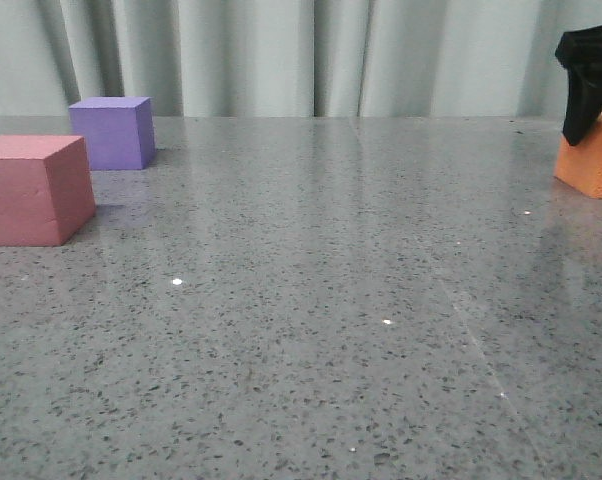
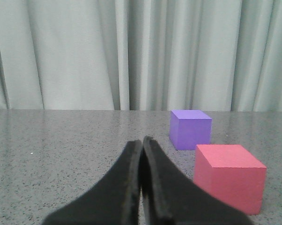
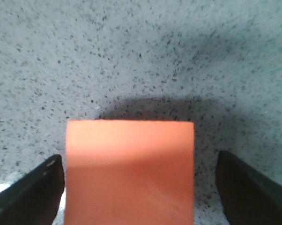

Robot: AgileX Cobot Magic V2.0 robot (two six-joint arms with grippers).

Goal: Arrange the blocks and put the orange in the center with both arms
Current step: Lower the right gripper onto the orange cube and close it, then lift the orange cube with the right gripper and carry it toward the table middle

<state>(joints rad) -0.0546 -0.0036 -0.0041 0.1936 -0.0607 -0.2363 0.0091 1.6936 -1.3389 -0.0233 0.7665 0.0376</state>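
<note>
The orange cube sits on the table at the far right edge of the front view. My right gripper is over it. In the right wrist view the orange cube lies between the open fingers; one finger is close beside it, the other stands apart with a gap. The pink-red cube is at the left and the purple cube is behind it. In the left wrist view my left gripper is shut and empty, well above the table, left of the pink-red cube and the purple cube.
The grey speckled table stretches between the left cubes and the orange cube. A pale pleated curtain hangs behind the table's far edge.
</note>
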